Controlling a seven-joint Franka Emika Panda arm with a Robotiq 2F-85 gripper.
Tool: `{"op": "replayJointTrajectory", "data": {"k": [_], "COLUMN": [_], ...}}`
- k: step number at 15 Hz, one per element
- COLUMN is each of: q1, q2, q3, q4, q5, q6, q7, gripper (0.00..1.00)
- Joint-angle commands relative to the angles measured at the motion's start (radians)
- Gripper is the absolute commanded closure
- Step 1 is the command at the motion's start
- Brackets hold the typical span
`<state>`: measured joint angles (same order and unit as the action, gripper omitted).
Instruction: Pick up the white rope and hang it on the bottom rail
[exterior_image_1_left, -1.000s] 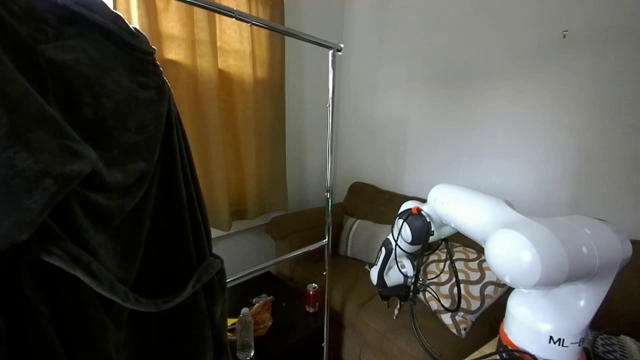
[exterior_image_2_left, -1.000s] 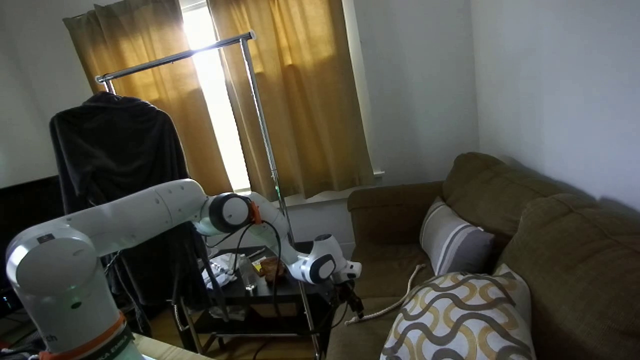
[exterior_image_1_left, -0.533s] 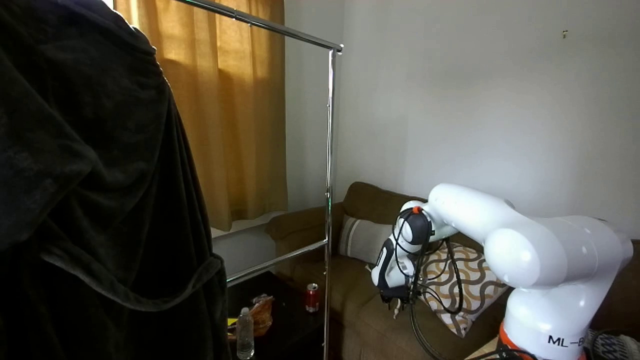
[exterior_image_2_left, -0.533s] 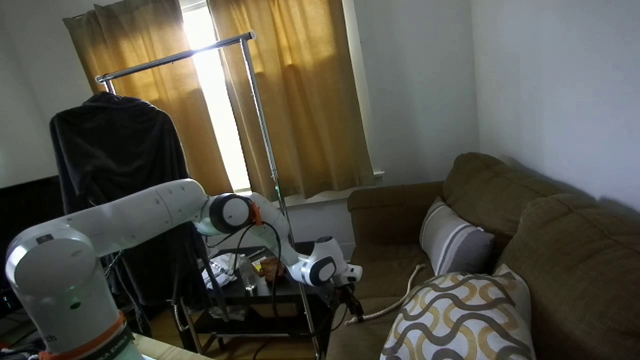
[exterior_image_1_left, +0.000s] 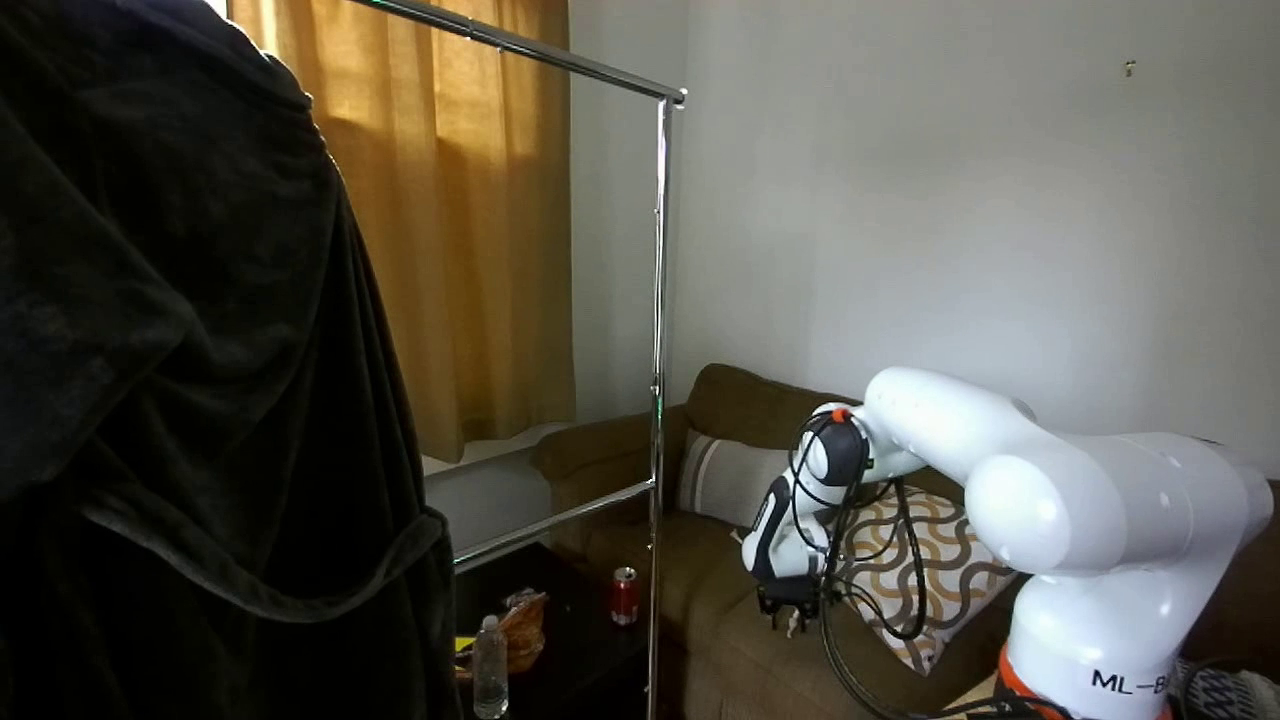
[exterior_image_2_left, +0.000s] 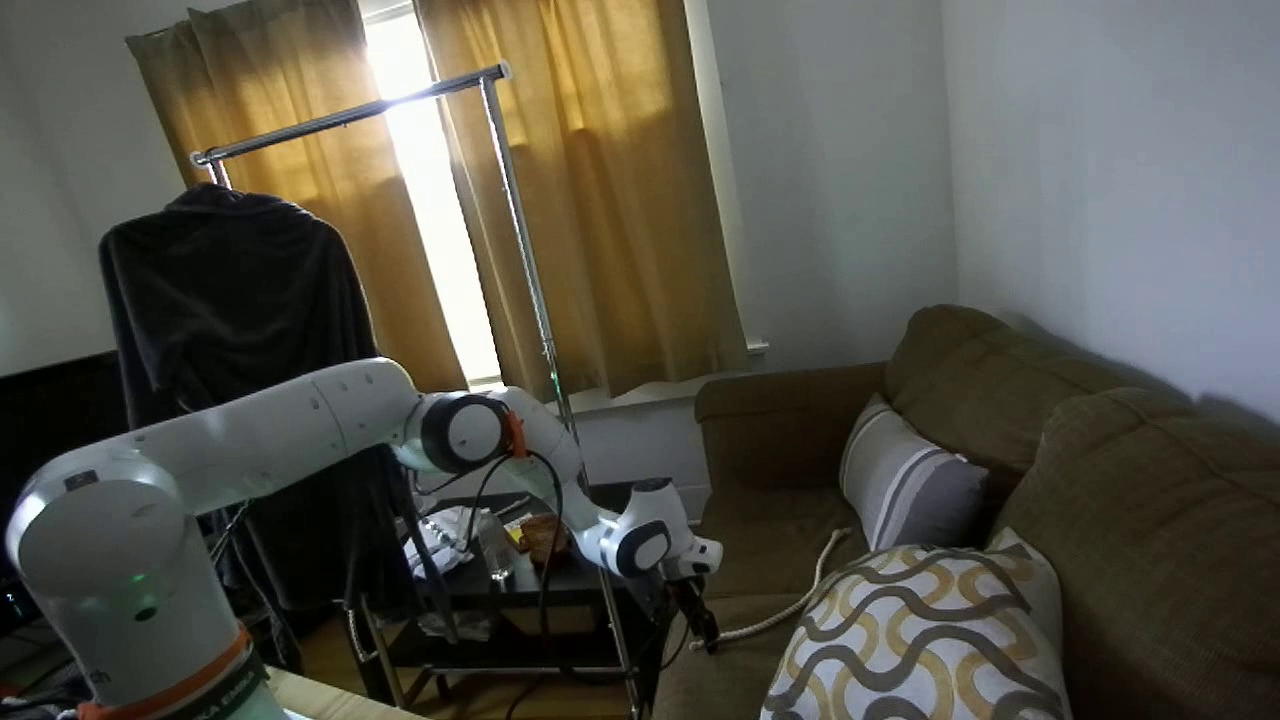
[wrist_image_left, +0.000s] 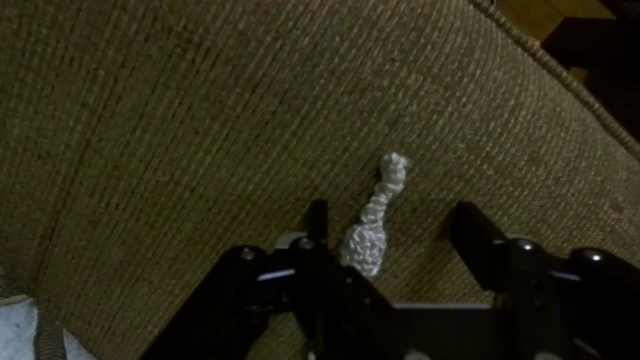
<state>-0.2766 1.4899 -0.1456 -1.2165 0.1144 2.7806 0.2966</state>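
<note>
The white rope (exterior_image_2_left: 770, 624) lies in a curve on the brown sofa seat, from near the grey striped pillow to my gripper. Its knotted end (wrist_image_left: 376, 206) shows in the wrist view between my fingers, nearer the left finger. My gripper (wrist_image_left: 390, 206) is open, its fingers on either side of the rope end and not closed on it. It also shows in both exterior views, low over the seat (exterior_image_1_left: 789, 622) (exterior_image_2_left: 708, 640). The rack's lower chrome rail (exterior_image_1_left: 555, 525) runs left from its upright; the dark robe hides its left part.
A dark robe (exterior_image_1_left: 200, 350) hangs on the rack. A low black table holds a bottle (exterior_image_1_left: 490, 665), a red can (exterior_image_1_left: 624, 596) and an orange bag (exterior_image_1_left: 525, 630). A patterned cushion (exterior_image_2_left: 920, 640) and a striped pillow (exterior_image_2_left: 905, 480) sit on the sofa (exterior_image_2_left: 800, 410).
My gripper has shifted slightly down in an exterior view, near the rope's end. The rope has not visibly moved.
</note>
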Motion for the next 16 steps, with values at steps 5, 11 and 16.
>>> {"op": "replayJointTrajectory", "data": {"k": [5, 11, 16], "q1": [-0.048, -0.06, -0.023], "q2": [-0.001, -0.006, -0.113], "q3": [0.037, 0.035, 0.026], "q4": [0.003, 0.063, -0.002], "q5": [0.024, 0.02, -0.012], "q6": [-0.053, -0.133, -0.183], "q7": [-0.063, -0.087, -0.082], "gripper": [0.94, 0.97, 0.97]}}
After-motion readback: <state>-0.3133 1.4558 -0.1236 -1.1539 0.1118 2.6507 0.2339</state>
